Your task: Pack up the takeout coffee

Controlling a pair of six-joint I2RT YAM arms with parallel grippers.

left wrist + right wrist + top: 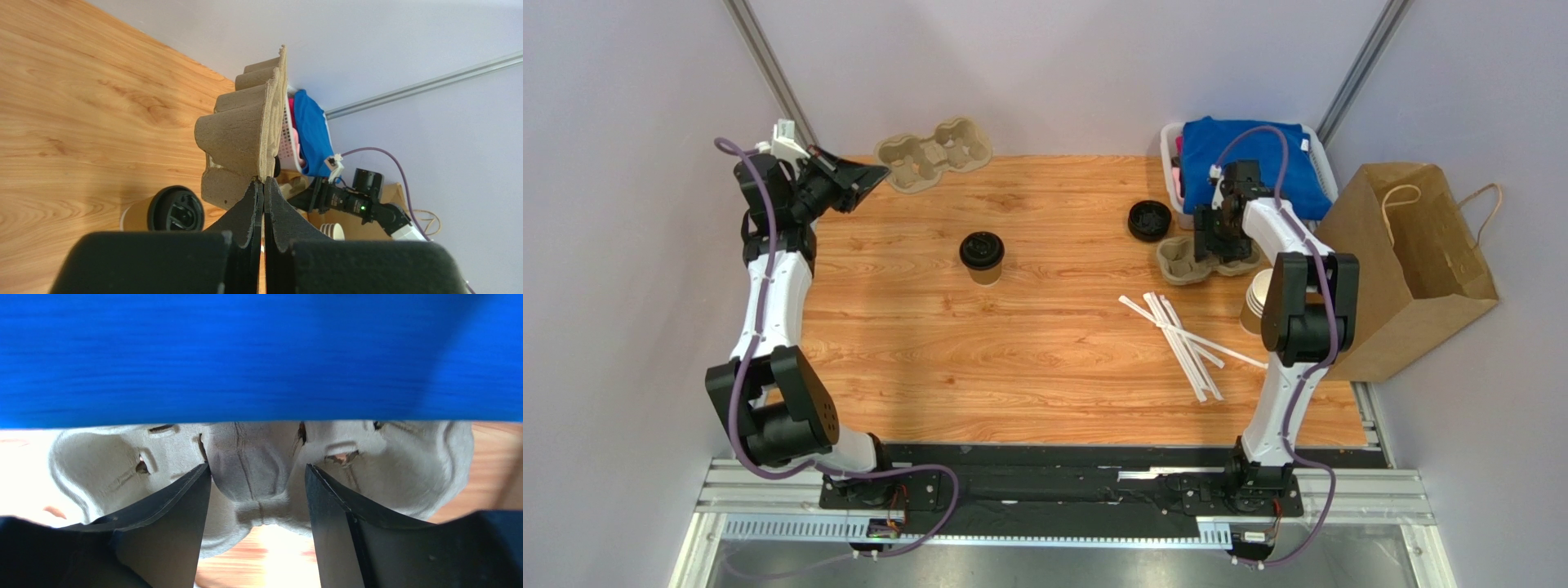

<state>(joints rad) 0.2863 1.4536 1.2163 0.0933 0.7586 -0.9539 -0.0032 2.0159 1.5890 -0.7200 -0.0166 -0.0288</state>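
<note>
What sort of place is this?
Probably a robot test cell staged as a coffee-packing station: bare walls round a wooden table, a lidded coffee cup, a pulp cup carrier and a paper bag.

Your takeout coffee [982,256] at eleven o'clock is paper under shiny black plastic. The ten o'clock cup carrier [245,128] is rough pulp.

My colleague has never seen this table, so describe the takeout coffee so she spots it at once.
On the wooden table, look left of centre, well clear of the straws. The takeout coffee stands alone there: the only brown cup wearing a black lid, unlike the loose lid or the unlidded stack.
</note>
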